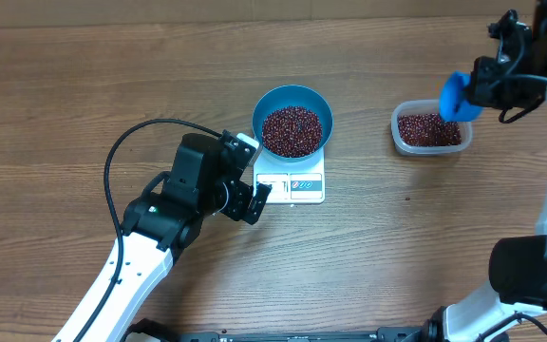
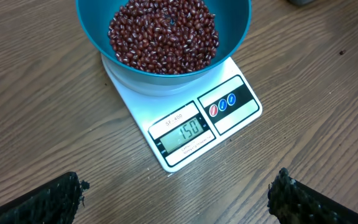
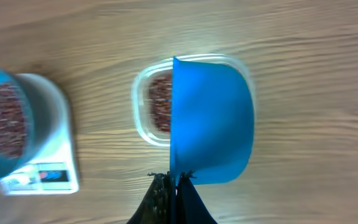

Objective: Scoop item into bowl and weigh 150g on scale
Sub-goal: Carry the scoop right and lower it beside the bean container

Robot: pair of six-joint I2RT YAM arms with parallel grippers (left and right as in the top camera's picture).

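A brown wood-grain table [image 1: 84, 85] fills the whole background.

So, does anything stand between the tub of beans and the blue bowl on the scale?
Nothing visible: only bare table lies between the tub and the bowl. The open left gripper sits beside the scale, off that path.

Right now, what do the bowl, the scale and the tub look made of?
Bowl: smooth blue plastic, judging by its even colour and soft sheen.
Scale: white housing, probably plastic, fairly glossy, with a display window and a printed panel.
Tub: clear plastic; the beans show through its wall.
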